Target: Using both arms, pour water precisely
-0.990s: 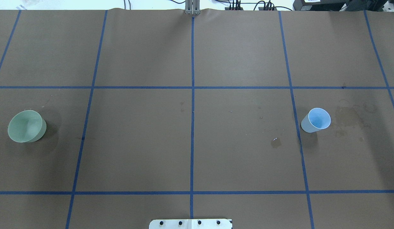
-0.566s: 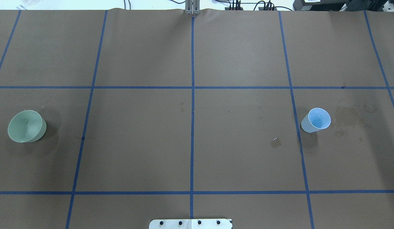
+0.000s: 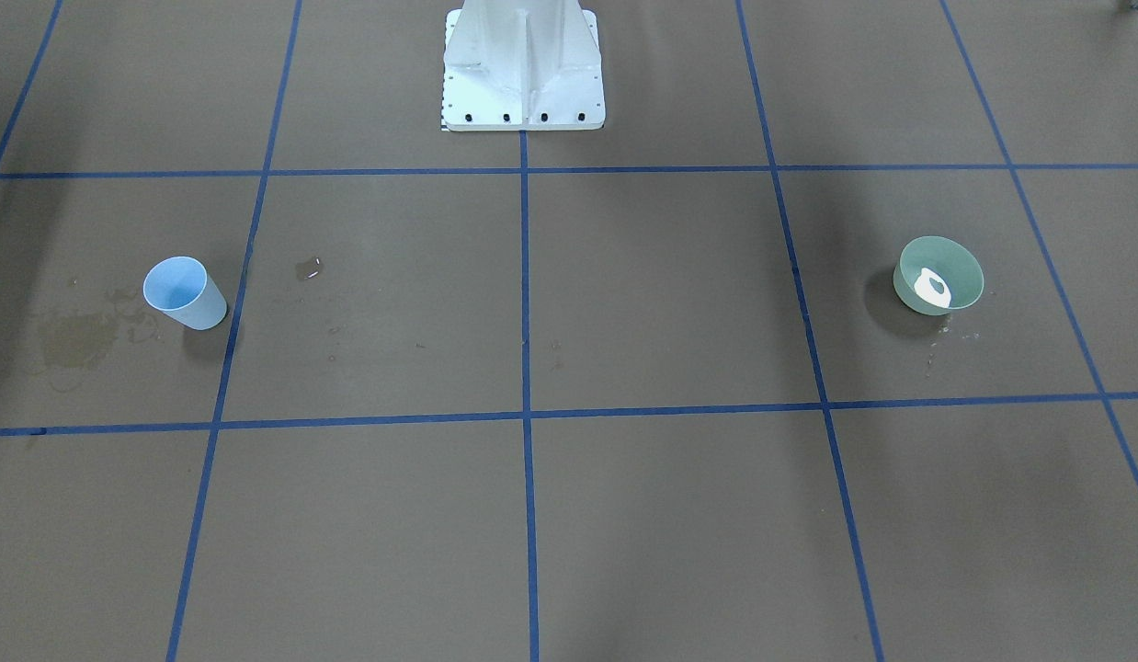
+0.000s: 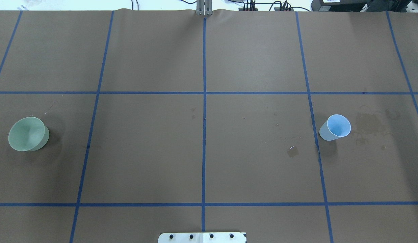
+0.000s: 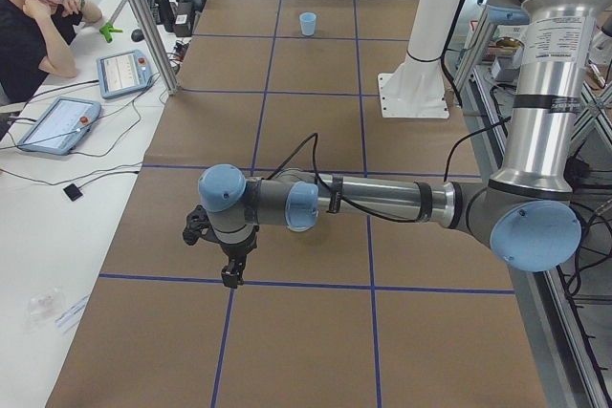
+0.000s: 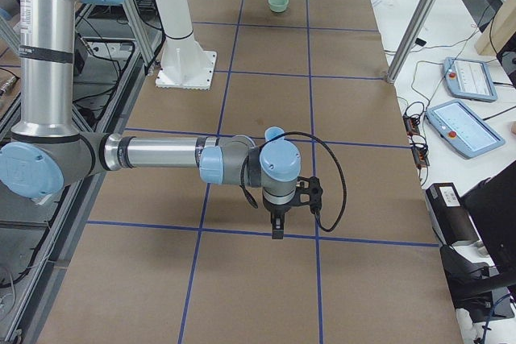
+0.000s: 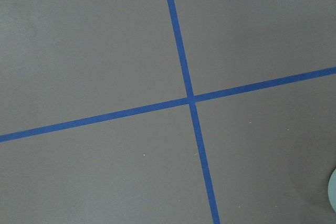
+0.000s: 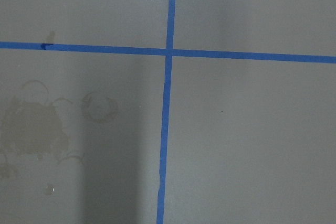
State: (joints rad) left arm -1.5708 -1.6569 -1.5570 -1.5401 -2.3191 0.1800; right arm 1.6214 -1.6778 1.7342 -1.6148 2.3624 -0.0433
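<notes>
A green bowl-like cup [image 4: 28, 134] stands at the table's left, but at the right in the front view [image 3: 938, 276]; a white glint of water [image 3: 934, 287] shows inside it. A light blue cup [image 4: 335, 127] stands upright at the right, but at the left in the front view [image 3: 183, 292]. My left gripper [image 5: 229, 274] shows only in the exterior left view, pointing down over the table; I cannot tell if it is open. My right gripper [image 6: 276, 227] shows only in the exterior right view, just in front of the blue cup [image 6: 274, 132]; I cannot tell its state.
A small puddle [image 4: 292, 151] and wet stains [image 4: 369, 125] lie near the blue cup. The white pedestal [image 3: 523, 92] stands at the robot's edge. Blue tape lines grid the brown paper. An operator [image 5: 29, 26] and tablets [image 5: 57, 123] sit beside the table.
</notes>
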